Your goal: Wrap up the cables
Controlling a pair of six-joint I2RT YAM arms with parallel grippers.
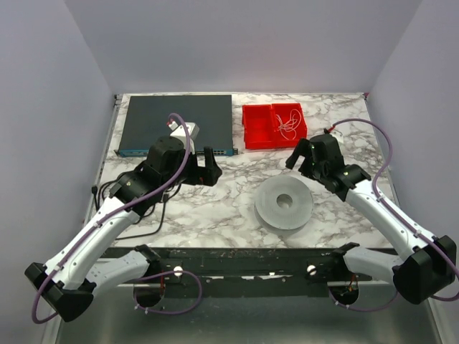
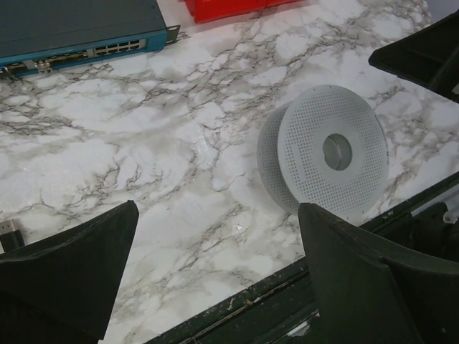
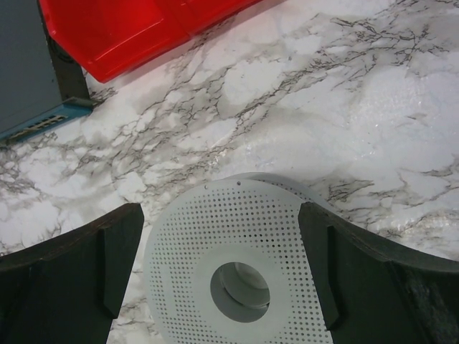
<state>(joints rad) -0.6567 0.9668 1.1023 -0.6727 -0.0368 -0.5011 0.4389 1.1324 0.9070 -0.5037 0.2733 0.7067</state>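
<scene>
The wrapping has not begun, going by how things lie. The cables [image 1: 288, 123], a small loose tangle of very thin pale white wire, sit in the right-hand compartment of the red plastic divided bin [image 1: 251, 118] at the far side of the white marble-patterned table [image 1: 215, 208]. No strand reaches out of the bin.

The round white perforated plastic spool [image 1: 297, 208] lies flat near the right of centre, bare of any wire. The left gripper [image 1: 210, 168] hovers left of the spool with its jaws spread wide and nothing between them. The right gripper [image 1: 297, 156] hangs between the bin and the spool, just as wide and just as empty. Its wrist view looks forward and down over the spool [image 3: 237, 229].

The step in hand looks like a reach by the left gripper. The next move probably calls for the left gripper to go down toward the table beside the spool. The wire is hair-thin, so fingers pinching it would have to close almost fully.

No brand, label or writing can be read anywhere. The flat dark grey network switch with a blue front [image 2: 72, 21] at the far left shows a row of ports, but no legible marking.
</scene>
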